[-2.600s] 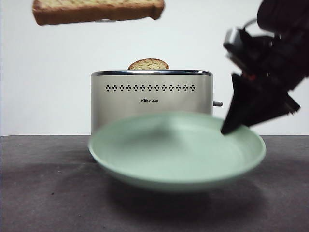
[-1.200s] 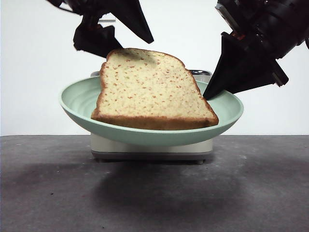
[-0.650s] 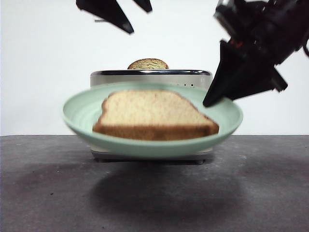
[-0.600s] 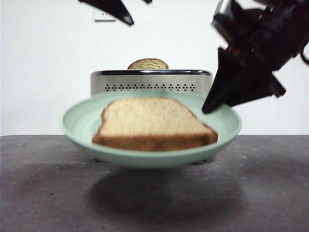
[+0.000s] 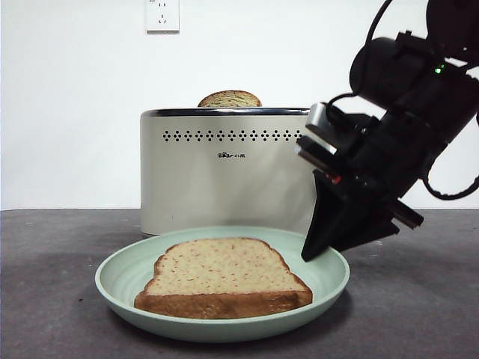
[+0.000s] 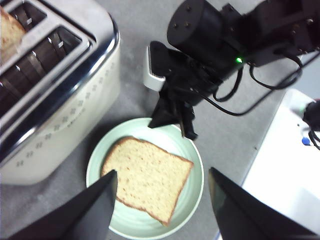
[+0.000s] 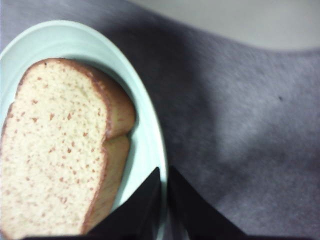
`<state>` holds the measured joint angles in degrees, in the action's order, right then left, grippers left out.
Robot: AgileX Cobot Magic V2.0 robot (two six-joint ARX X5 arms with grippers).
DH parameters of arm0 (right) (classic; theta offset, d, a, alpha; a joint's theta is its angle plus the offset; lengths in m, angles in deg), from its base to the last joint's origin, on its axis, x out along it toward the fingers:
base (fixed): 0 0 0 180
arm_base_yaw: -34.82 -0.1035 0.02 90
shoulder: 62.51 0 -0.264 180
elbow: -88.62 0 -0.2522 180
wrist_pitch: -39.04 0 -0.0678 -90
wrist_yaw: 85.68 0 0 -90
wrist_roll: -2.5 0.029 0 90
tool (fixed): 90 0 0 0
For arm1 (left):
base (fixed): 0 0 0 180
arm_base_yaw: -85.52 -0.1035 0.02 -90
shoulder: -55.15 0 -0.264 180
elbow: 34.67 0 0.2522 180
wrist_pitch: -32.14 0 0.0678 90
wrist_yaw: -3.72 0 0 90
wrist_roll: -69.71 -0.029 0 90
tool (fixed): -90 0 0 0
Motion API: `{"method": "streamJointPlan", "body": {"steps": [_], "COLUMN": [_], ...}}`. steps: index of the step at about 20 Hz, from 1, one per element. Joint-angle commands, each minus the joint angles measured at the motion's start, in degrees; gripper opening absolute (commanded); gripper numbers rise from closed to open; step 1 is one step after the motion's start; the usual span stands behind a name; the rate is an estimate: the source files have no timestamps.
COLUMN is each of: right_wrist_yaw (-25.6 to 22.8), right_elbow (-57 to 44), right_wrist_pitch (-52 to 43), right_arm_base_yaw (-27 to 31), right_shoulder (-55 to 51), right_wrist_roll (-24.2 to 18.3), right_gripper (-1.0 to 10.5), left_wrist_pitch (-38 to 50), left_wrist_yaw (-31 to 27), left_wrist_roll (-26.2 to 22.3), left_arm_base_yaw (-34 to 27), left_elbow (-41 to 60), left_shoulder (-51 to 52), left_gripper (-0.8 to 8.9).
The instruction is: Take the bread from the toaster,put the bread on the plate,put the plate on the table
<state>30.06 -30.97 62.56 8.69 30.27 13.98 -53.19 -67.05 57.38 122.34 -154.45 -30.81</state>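
Front view, flat tan speckled bread slice lying on round pale-green plate, domed end toward 12 o'clock, right gripper clamped on the rim at 3 o'clock, left gripper spread wide above.

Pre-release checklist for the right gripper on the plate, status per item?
1. Plate down on the table: ok, it looks seated in the front view.
2. Bread flat inside the plate rim: ok.
3. Right gripper on the rim: ok, jaws pinched on it, not released.
4. Left gripper clear: ok, open above the plate, holding nothing.
5. Plate clear of the toaster: ok, a gap shows in the left wrist view.
6. Toaster emptied: not ok, a second slice sits in a slot.
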Motion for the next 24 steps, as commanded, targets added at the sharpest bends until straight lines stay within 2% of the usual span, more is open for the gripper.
{"method": "streamJointPlan", "body": {"steps": [1, 4, 6, 8, 10, 13, 17, 20, 23, 24], "right_wrist_yaw": [-0.37, -0.55, -0.72, -0.70, -0.76, -3.56, -4.83, -5.73, -6.29, -6.27], "right_elbow": [0.70, 0.70, 0.70, 0.72, 0.72, 0.72, 1.66, 4.39, 5.29, 5.29], "right_wrist_pitch": [-0.68, -0.52, -0.28, 0.50, 2.03, 5.22, 10.56, 16.26, 19.15, 20.63], "right_arm_base_yaw": [-0.09, -0.09, -0.07, 0.07, 0.07, 0.07, -0.26, -2.16, -4.04, -4.48], "right_shoulder": [1.64, 1.62, 1.55, 1.09, -0.50, -7.02, -21.94, -31.98, -39.30, -41.42], "right_wrist_roll": [0.28, 0.42, 0.59, 0.70, 0.52, -0.20, -1.03, -3.23, -3.21, -3.19], "right_gripper": [0.0, 0.4, 1.9, 2.4, 2.4, 2.4, 2.4, 2.1, 1.7, 1.1], "left_wrist_pitch": [0.15, -0.24, -0.90, -0.94, -0.92, -0.87, -0.92, -0.90, -0.92, -0.92], "left_wrist_yaw": [-0.26, -0.26, -0.26, -0.26, -0.26, -0.26, -0.26, -0.26, -0.26, -0.26], "left_wrist_roll": [-0.48, -0.46, -0.48, -0.48, -0.46, -0.44, -0.02, 0.09, 1.49, 1.49], "left_arm_base_yaw": [0.26, 0.26, 0.26, 0.26, 0.26, 0.26, 0.26, 0.26, 0.26, 0.26], "left_elbow": [-2.05, -2.05, -2.05, -2.05, -2.05, -2.05, -2.05, -2.05, -2.05, -2.05], "left_shoulder": [-0.57, -0.57, -0.57, -0.57, -0.57, -0.57, -0.57, -0.57, -0.57, -0.57], "left_gripper": [2.99, 2.99, 2.99, 2.99, 2.99, 2.99, 2.99, 2.85, 1.65, 1.02]}}
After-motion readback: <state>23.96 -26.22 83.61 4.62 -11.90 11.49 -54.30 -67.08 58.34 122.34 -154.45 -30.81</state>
